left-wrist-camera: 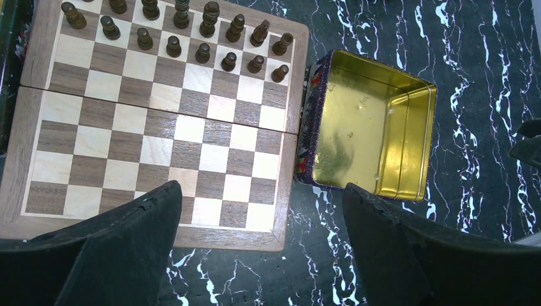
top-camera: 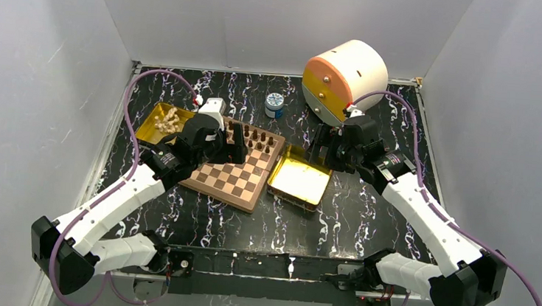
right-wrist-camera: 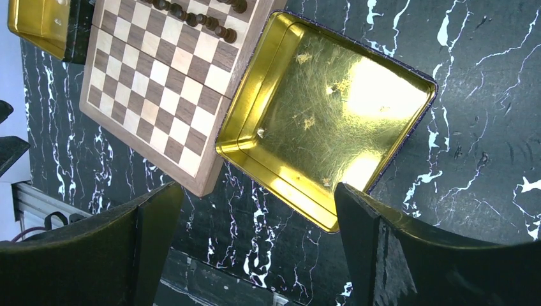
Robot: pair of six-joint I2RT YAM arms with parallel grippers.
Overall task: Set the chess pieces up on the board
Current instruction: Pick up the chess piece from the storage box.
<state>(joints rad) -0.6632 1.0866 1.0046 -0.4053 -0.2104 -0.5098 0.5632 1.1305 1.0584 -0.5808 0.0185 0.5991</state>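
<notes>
Jaws on both arms are spread wide with nothing between them. The left jaws' black fingers (left-wrist-camera: 121, 255) frame the near edge of the board (left-wrist-camera: 159, 146) in the left wrist view. The right jaws' fingers (right-wrist-camera: 408, 255) sit either side of the near corner of a gold tray (right-wrist-camera: 325, 115) in the right wrist view.

From the top camera, the left arm (top-camera: 120, 199) reaches over the far-left part of the board (top-camera: 240, 176). The right arm (top-camera: 426, 211) hangs just past the far-right side of the tray (top-camera: 300, 179).

Containers:
- The tray right of the board, almost touching its rim, is empty. Both wrist views only show a scuffed, shiny gold bottom.
- A second gold tray (top-camera: 153, 124) sits against the board's left side. It holds a heap of pale pieces (top-camera: 171, 120).

The board lies flat on the black marbled surface (top-camera: 366, 220), between the two trays. Dark pieces (left-wrist-camera: 172, 29) stand upright in two rows along its far side, one per square.

View differences:
- Only the top camera shows the pale pieces. The right wrist view catches just a corner of their tray (right-wrist-camera: 38, 19), and the left wrist view misses it.
- The top camera also has a small blue-lidded jar (top-camera: 274, 105) and a big white-and-orange drum (top-camera: 344, 82) at the back, well apart from the board.
- The left wrist view is the only one sharp enough to tell the taller back-row dark pieces from the short front row.
</notes>
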